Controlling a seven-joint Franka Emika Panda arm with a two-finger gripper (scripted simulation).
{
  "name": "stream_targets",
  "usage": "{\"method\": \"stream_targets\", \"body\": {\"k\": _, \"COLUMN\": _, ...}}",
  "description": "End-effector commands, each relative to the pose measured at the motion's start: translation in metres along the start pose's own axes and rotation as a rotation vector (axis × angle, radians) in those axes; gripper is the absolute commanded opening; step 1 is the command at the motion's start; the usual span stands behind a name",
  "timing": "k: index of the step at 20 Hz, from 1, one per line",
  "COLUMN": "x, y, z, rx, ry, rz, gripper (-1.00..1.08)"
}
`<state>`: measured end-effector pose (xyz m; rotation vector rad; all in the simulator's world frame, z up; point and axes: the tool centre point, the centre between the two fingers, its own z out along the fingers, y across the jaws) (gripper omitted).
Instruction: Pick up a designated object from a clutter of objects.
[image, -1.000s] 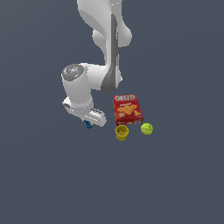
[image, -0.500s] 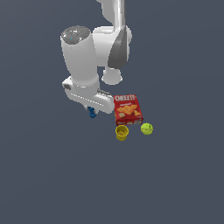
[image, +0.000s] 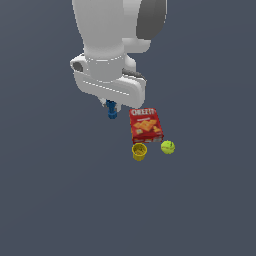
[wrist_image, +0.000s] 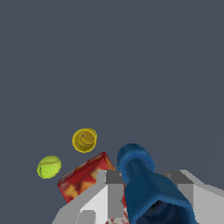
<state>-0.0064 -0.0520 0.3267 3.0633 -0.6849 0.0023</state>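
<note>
The little blue thing (image: 112, 110) was up in the air, squeezed tight between the two fingers (wrist_image: 114, 189) of the claw (wrist_image: 144, 186), which was clamped on it. It hung at about 10 o'clock from the red cracker box (image: 145, 125). The yellow cup (image: 139, 151) sat just past the box at 6 o'clock. The green ball (image: 167, 147) was near the cup, at 3 o'clock from it.

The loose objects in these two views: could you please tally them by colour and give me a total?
Red, cardboard cracker box: 1
Yellow, small plastic cup: 1
Yellow-green, fuzzy tennis ball: 1
Dark blue, stubby cylindrical item in the end effector: 1
Total: 4
</note>
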Motion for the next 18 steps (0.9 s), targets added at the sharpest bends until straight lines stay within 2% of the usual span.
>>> {"method": "stream_targets", "body": {"k": 1, "x": -0.002, "y": -0.008, "z": -0.023, "rx": 0.000, "ry": -0.001, "rz": 0.000, "gripper": -1.00}}
{"method": "stream_targets", "body": {"k": 9, "x": -0.004, "y": -0.026, "z": -0.073, "rx": 0.002, "ry": -0.002, "rz": -0.001, "gripper": -1.00}}
{"method": "stream_targets", "body": {"k": 18, "x": -0.004, "y": -0.033, "z": -0.091, "rx": 0.002, "ry": -0.002, "rz": -0.001, "gripper": -1.00}}
